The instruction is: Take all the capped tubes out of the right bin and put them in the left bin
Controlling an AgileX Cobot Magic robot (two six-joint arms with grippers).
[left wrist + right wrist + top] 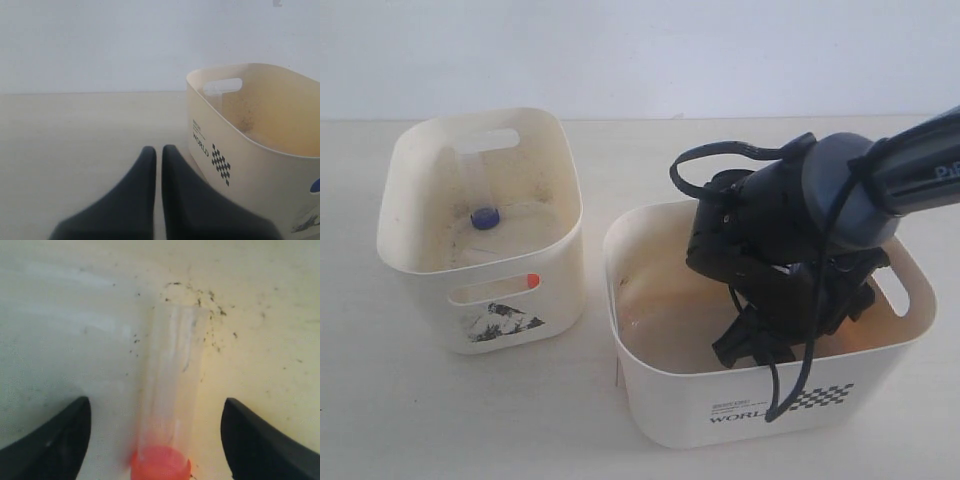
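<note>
We see the right gripper point(156, 405) down inside the right bin point(650, 390), jaws spread wide. An orange-red-capped tube point(170, 380) lies on the bin's floor between its fingers point(55, 440), touching neither. The left gripper point(159, 150) has its jaws together.

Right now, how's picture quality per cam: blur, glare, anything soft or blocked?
Exterior view: even light, sharp, but the right arm hides much of the right bin inside. Left wrist view: left gripper is dark with soft edges, while the bin's lettering is readable. Right wrist view: orange-red-capped tube is blurred, its clear body nearly lost against the floor.
</note>
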